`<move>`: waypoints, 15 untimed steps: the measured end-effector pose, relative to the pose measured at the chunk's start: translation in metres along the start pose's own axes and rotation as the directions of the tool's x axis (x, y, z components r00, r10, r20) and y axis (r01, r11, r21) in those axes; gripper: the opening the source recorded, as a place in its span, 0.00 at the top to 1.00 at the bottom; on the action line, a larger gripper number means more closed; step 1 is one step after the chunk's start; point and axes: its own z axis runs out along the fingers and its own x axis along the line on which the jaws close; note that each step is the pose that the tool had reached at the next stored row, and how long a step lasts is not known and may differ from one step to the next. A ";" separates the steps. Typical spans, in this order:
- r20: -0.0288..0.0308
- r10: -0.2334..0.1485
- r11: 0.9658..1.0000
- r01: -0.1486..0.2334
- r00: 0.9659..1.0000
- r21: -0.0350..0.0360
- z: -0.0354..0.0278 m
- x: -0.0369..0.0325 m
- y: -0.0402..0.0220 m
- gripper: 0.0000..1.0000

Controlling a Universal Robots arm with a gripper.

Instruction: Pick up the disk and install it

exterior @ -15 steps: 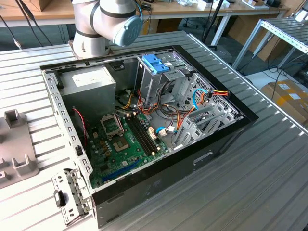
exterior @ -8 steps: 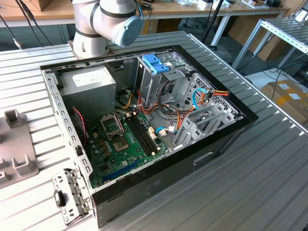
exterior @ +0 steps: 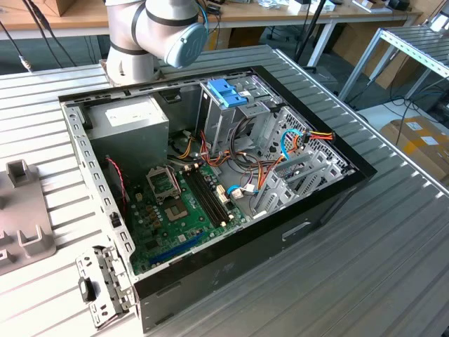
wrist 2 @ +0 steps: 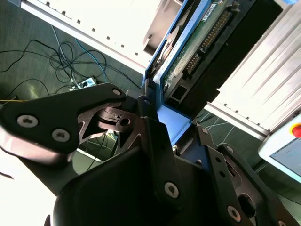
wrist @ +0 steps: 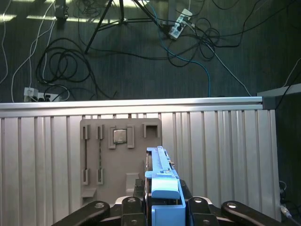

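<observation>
Blue-framed and edge-on, the disk (wrist: 162,186) is pinched in the gripper (wrist: 162,212), which is closed tight on it, its long axis pointing straight out ahead of the claw.

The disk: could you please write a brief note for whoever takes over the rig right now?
Gripper: shut on the disk, clamping its blue frame.
Disk: held up over the grey fixture plate on the table.
Done: the pick-up.
Left: the install; the disk is not yet in the open computer case.
</observation>
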 end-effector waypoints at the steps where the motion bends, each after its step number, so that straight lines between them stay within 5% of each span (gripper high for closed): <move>1: 0.000 0.000 1.000 0.000 1.000 0.000 -0.0001 0.0002 -0.0002 0.63; 15: 0.000 0.000 1.000 0.000 1.000 0.000 -0.0003 0.0015 -0.0029 0.63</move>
